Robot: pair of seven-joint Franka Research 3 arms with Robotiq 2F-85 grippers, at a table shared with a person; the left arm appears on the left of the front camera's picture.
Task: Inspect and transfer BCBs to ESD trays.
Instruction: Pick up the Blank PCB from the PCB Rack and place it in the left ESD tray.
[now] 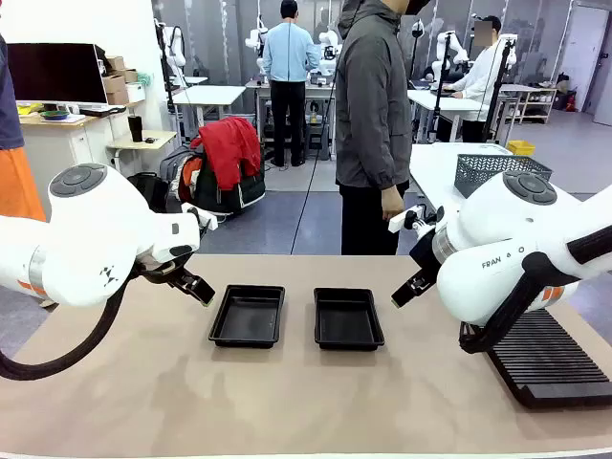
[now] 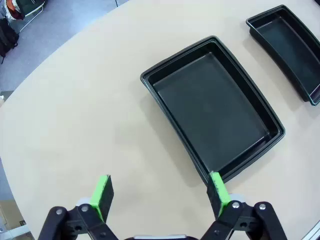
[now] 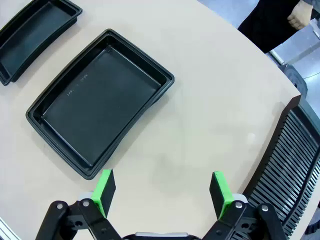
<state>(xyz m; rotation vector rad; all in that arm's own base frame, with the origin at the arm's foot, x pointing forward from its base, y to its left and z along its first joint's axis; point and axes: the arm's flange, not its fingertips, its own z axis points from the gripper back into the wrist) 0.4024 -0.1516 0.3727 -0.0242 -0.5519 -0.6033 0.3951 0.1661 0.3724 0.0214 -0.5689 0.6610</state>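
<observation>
Two empty black ESD trays lie side by side on the tan table, the left tray (image 1: 248,316) and the right tray (image 1: 348,318). My left gripper (image 1: 191,284) hovers just left of the left tray, open and holding nothing. In the left wrist view that tray (image 2: 215,105) lies ahead of the spread gripper (image 2: 161,195), with the other tray (image 2: 290,45) beyond. My right gripper (image 1: 409,284) hangs open to the right of the right tray. The right wrist view has its gripper (image 3: 162,192) over bare table beside that tray (image 3: 100,102). The BCBs are out of view.
A person (image 1: 373,124) stands at the far side of the table, one hand (image 3: 300,15) hanging at the table's edge. A long black ribbed rack (image 1: 550,359) lies at the right front. A grey wire mesh basket (image 1: 497,172) stands on a white table behind.
</observation>
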